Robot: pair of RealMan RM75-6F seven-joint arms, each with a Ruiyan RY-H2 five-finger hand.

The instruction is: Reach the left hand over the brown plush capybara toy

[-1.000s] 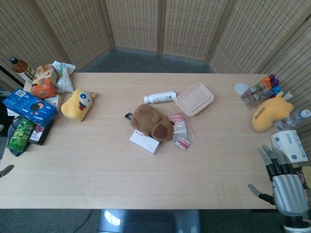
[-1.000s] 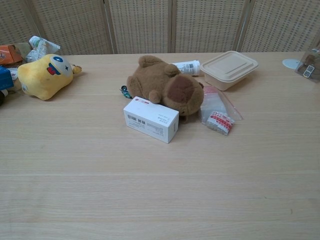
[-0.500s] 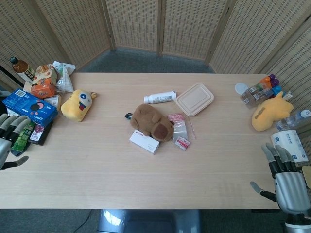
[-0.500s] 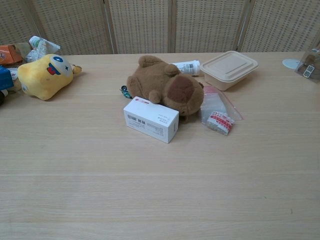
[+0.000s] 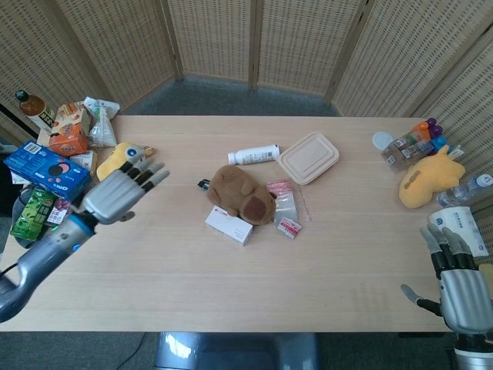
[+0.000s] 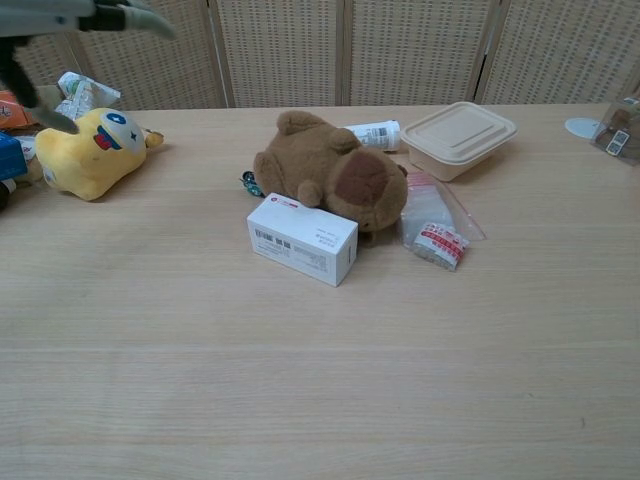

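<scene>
The brown plush capybara (image 5: pixel 242 193) (image 6: pixel 331 179) lies on its side at the middle of the table, its back against a white box (image 5: pixel 229 225) (image 6: pixel 302 238). My left hand (image 5: pixel 121 193) hovers open above the table's left part, palm down, fingers spread and pointing toward the toy, well to its left. In the chest view only its fingers (image 6: pixel 125 17) show, at the top left corner. My right hand (image 5: pixel 464 294) stays open at the table's near right corner, fingers up, holding nothing.
A yellow plush (image 5: pixel 123 164) (image 6: pixel 90 150) lies just beyond my left hand. Boxes and snack packs (image 5: pixel 48 171) crowd the left edge. A white bottle (image 5: pixel 254 155), a lidded container (image 5: pixel 309 157) and small bags (image 5: pixel 283 204) surround the capybara. Another yellow plush (image 5: pixel 428 180) and bottles sit far right.
My left hand has risen from the table's left edge and swung right over the table toward the capybara. The right hand has moved slightly higher in view.
</scene>
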